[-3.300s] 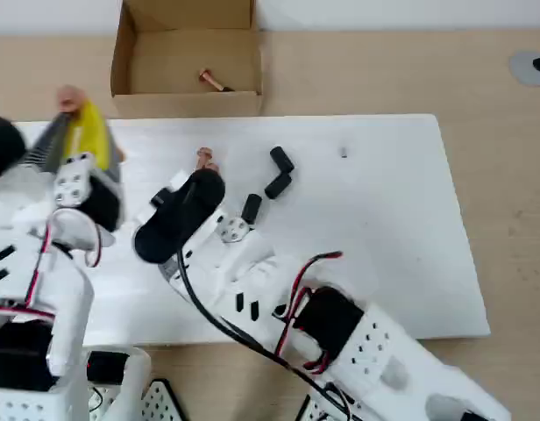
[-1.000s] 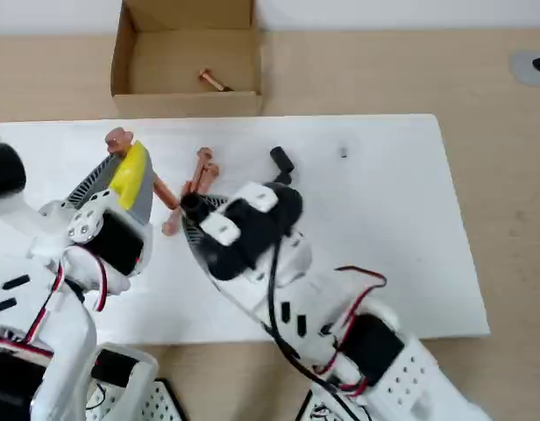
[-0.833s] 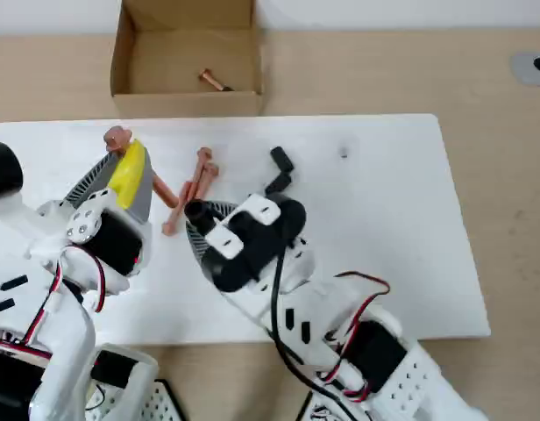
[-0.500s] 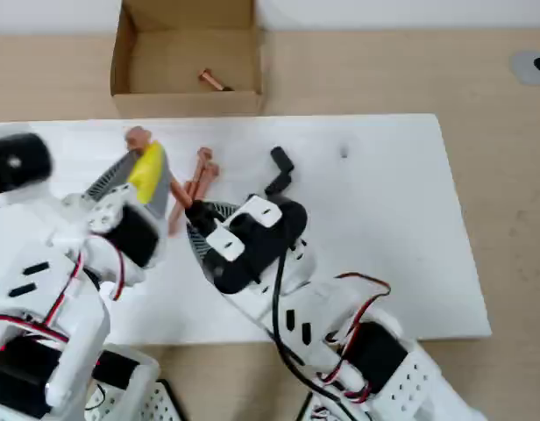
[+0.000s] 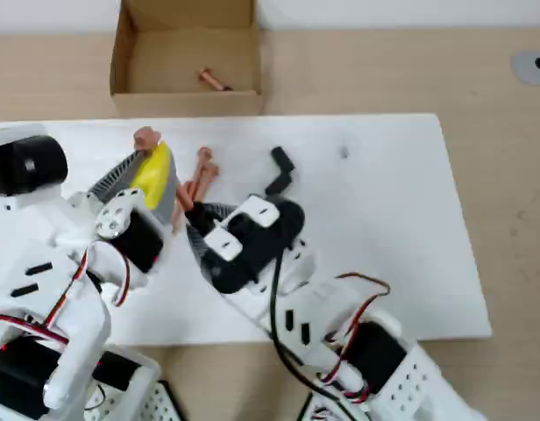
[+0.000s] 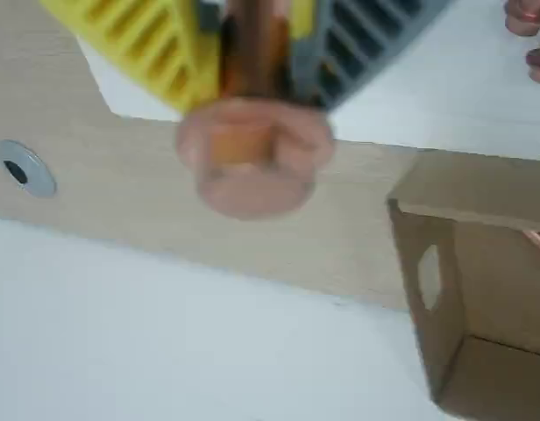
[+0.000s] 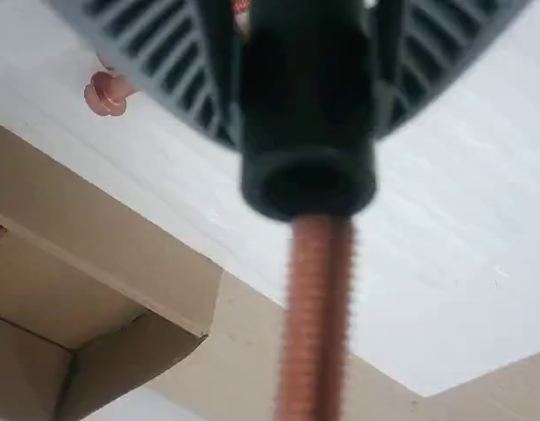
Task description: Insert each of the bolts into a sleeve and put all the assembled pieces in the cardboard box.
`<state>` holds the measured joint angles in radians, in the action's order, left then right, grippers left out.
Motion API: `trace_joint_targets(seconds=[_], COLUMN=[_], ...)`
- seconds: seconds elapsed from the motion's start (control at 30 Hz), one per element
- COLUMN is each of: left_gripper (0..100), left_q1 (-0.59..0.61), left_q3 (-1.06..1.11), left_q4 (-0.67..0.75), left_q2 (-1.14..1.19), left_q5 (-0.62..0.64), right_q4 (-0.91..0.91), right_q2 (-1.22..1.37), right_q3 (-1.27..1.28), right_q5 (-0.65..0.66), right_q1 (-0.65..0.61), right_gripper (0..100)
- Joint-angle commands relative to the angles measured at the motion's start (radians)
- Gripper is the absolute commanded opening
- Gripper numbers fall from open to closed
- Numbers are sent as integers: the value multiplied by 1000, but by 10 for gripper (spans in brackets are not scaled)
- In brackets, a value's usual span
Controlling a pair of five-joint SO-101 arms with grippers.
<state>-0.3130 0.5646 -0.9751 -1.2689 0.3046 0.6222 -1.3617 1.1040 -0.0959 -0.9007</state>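
Over the counter (image 5: 384, 79), my left tool (image 5: 147, 165) grips a bolt (image 6: 252, 162), its shaft lined up end-on with, and touching, the mouth of the sleeve (image 7: 309, 175) clamped in my right tool (image 5: 198, 219).

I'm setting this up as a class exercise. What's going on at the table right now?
The left hand is shut on a copper bolt, and the right hand is shut on a black sleeve. The bolt's threaded end meets the sleeve's opening, above the white board. Loose bolts and two loose sleeves lie close by on the board. One piece lies in the cardboard box.
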Motion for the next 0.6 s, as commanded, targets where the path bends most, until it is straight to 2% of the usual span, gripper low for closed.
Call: trace_joint_targets(seconds=[0.0, 0.3, 0.57], left_gripper=[5, 5, 5], left_q1=[-46, -58, -114], left_q3=[-8, -15, -17], left_q4=[11, 3, -81], left_q2=[2, 2, -36], left_q5=[-6, -6, -8], right_q4=[-17, -14, 32], right_q2=[-24, -22, -22], right_q3=[-5, -2, 12], right_q5=[0, -2, -57], right_q1=[13, 13, 16], right_gripper=[9, 9, 9])
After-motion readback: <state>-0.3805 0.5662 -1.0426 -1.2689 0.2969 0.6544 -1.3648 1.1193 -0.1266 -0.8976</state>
